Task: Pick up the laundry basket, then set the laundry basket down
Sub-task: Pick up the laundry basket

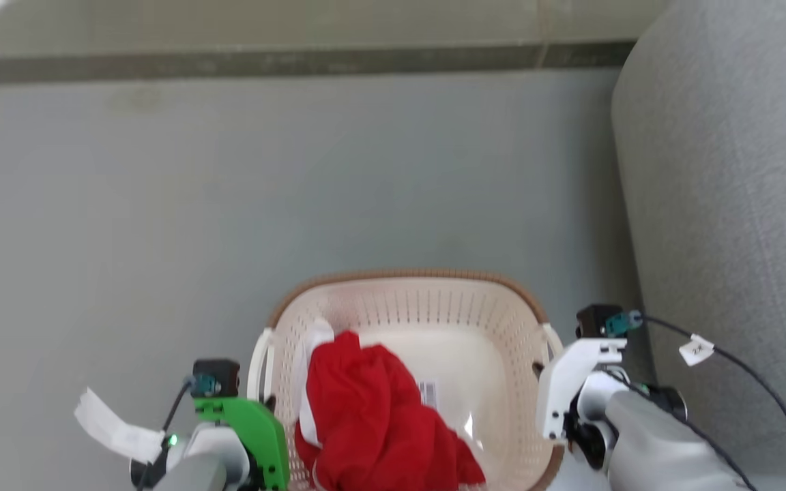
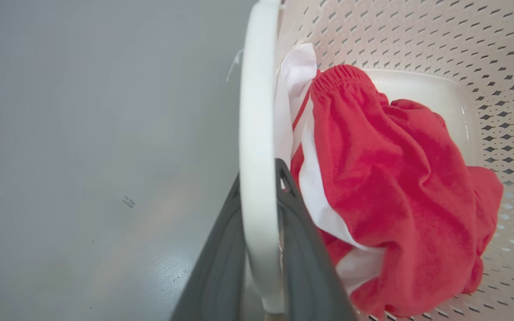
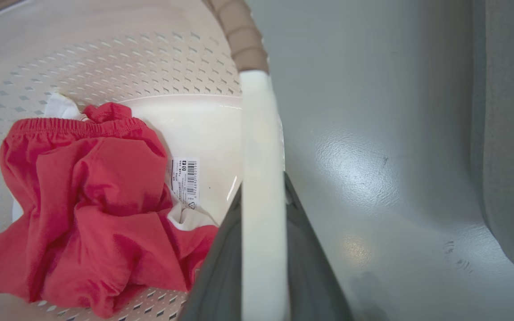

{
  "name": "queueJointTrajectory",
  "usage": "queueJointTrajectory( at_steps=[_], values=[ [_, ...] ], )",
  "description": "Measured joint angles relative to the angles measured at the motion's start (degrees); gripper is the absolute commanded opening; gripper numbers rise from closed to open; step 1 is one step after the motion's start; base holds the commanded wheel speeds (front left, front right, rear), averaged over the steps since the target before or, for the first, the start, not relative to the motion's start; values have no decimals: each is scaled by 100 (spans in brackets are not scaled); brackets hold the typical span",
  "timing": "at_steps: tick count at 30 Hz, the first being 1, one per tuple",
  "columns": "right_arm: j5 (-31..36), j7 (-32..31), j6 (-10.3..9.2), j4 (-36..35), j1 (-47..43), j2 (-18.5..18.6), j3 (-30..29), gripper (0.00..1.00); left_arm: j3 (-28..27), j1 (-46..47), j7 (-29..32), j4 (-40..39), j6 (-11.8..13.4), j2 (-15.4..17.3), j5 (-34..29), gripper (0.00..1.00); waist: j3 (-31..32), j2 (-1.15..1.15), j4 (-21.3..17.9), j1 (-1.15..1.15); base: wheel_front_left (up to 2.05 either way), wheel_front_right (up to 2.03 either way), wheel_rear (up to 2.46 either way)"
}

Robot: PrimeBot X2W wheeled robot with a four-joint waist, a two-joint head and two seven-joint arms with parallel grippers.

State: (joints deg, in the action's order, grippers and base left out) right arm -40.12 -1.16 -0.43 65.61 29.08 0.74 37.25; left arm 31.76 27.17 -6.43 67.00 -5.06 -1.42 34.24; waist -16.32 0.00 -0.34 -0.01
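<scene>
The laundry basket point(image 1: 420, 285), cream-white with perforated sides and a brown rim, sits low in the middle of the head view. A red and white garment point(image 1: 372, 416) is bunched in its left half, beside a barcode sticker point(image 3: 185, 180) on the floor of the basket. My left gripper point(image 2: 259, 176) is shut on the white left handle point(image 2: 257, 111), one dark finger on each side of it. My right gripper point(image 3: 262, 187) clamps the white right handle point(image 3: 259, 133) the same way. In the head view both wrists flank the basket and the fingertips are hidden. Whether the basket touches the floor, I cannot tell.
A grey upholstered piece of furniture point(image 1: 727, 204) stands close on the right, near my right arm. Grey floor point(image 1: 297, 191) stretches ahead to a dark strip point(image 1: 284, 63) at the wall. A black cable with a white tag point(image 1: 696, 349) hangs from my right wrist.
</scene>
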Motion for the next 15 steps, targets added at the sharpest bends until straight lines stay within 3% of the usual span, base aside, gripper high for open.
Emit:
queueJointTrajectory(
  at_steps=[15],
  values=[
    [-316,-219,-181,-232,-661,10,452,0,177,-632,119,57,-14,27,279,0,1162,0,-27,0,0,0,0]
  ],
)
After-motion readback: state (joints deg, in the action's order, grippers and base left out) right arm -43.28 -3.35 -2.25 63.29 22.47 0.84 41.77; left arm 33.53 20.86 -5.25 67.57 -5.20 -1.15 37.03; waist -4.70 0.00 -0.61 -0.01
